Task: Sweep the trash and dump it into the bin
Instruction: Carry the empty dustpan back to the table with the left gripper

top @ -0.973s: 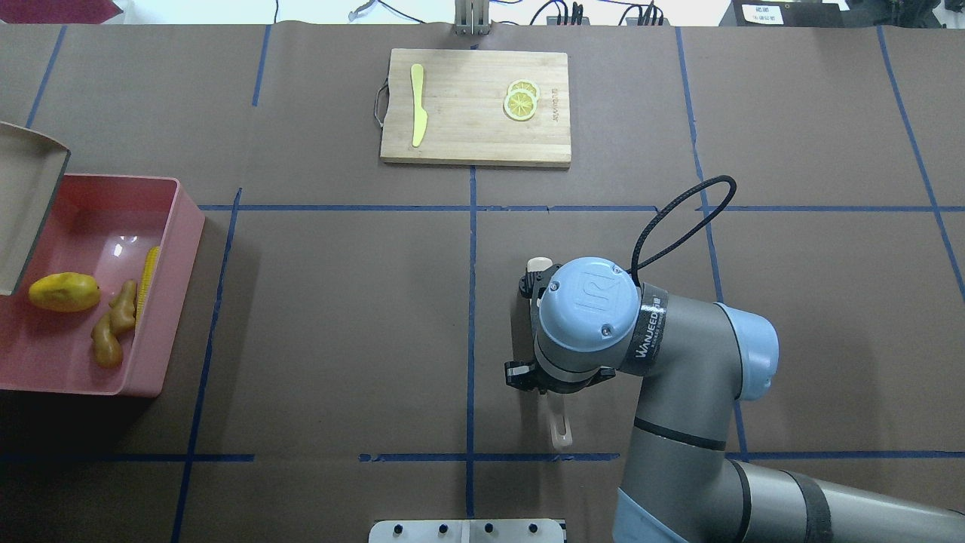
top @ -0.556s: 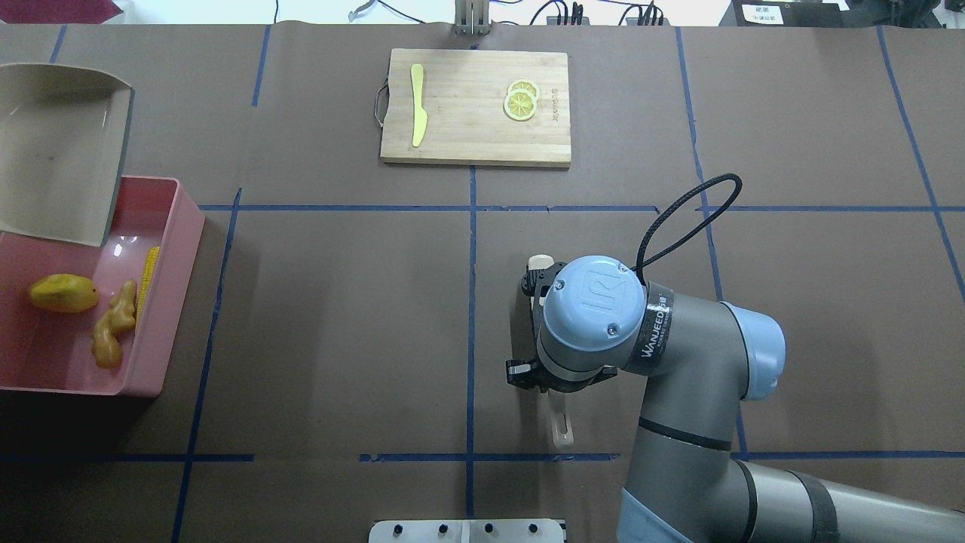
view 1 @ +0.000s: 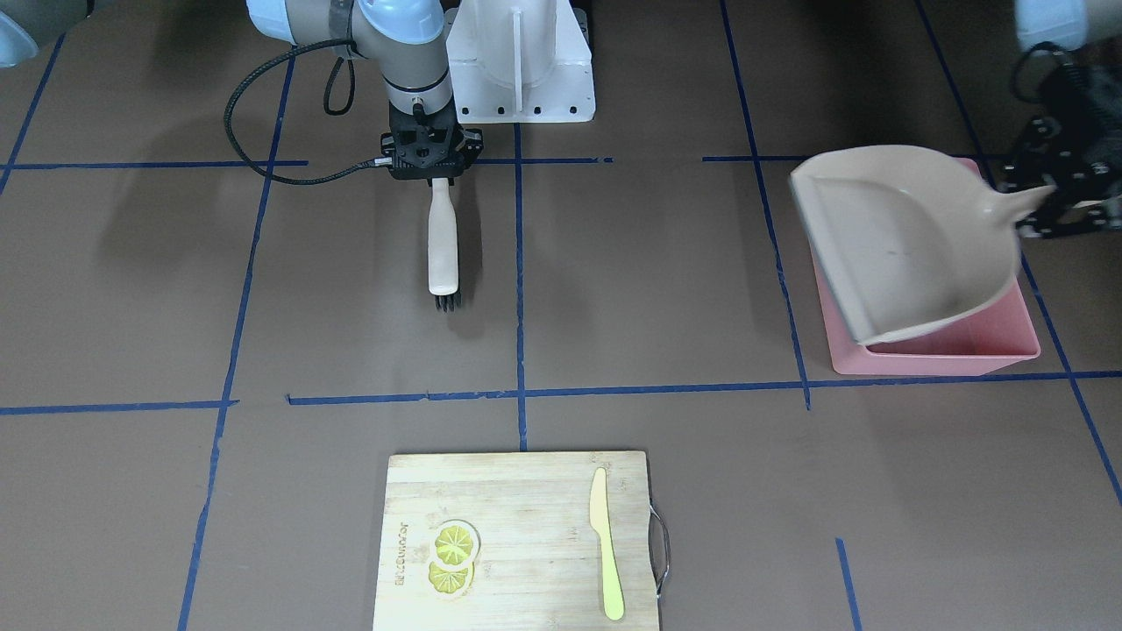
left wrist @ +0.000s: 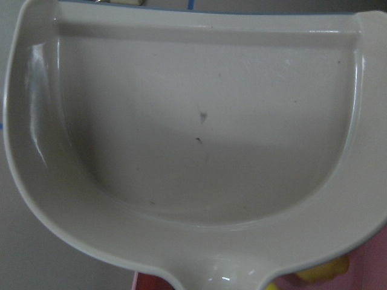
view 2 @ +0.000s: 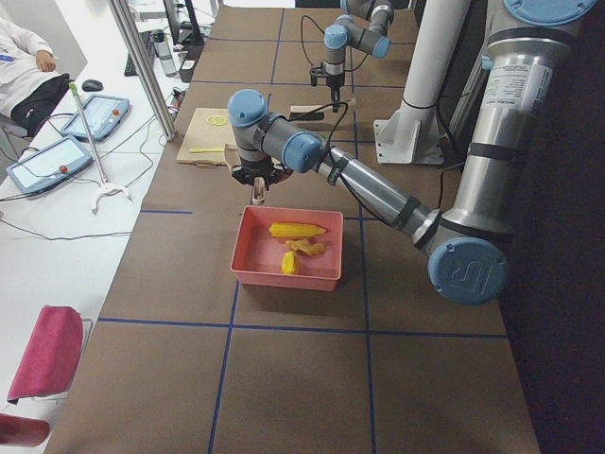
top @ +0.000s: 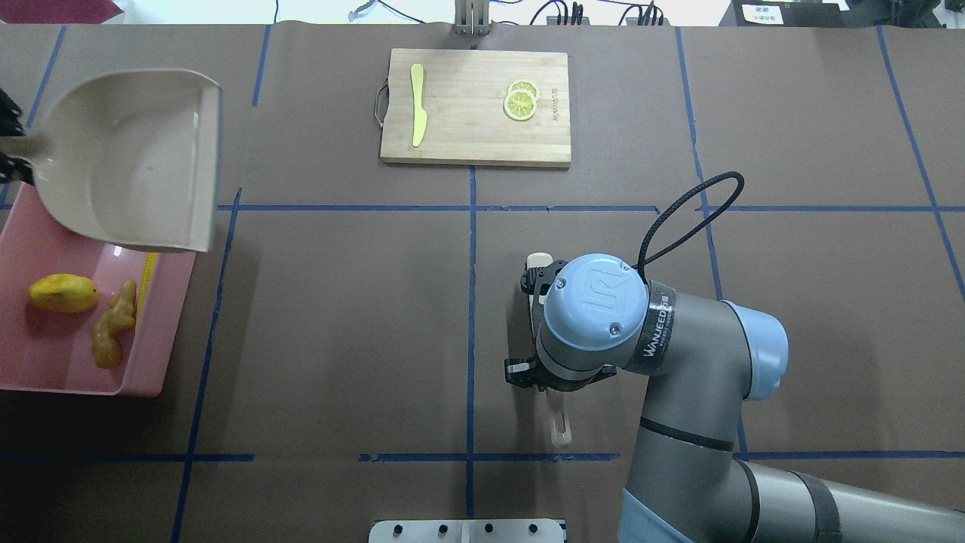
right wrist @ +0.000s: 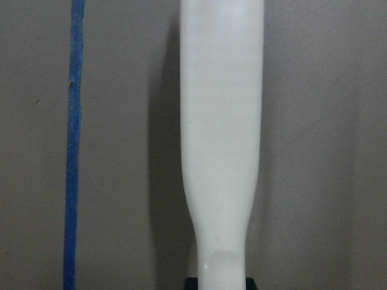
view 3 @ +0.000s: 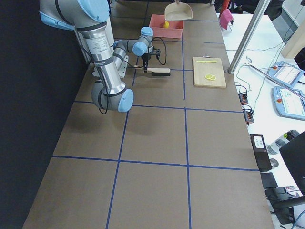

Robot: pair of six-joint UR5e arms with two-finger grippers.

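Observation:
The pink bin stands at the table's left end and holds the yellow potato-like lump, the tan ginger root and the corn cob, whose far end is hidden under the dustpan. My left gripper is shut on the handle of the beige dustpan, which hangs empty and open side up over the bin's far end. The left wrist view shows the dustpan's bare inside. My right gripper is shut on the white brush near the table's middle, its bristles down.
A wooden cutting board at the far middle carries a pale yellow knife and lemon slices. The right arm's black cable loops over the table. A white mount plate stands at the robot's side.
The dustpan has swung up from its tipped pose at the bin's left edge, levelled out and moved right over the bin's far end. The right arm and brush have barely moved.

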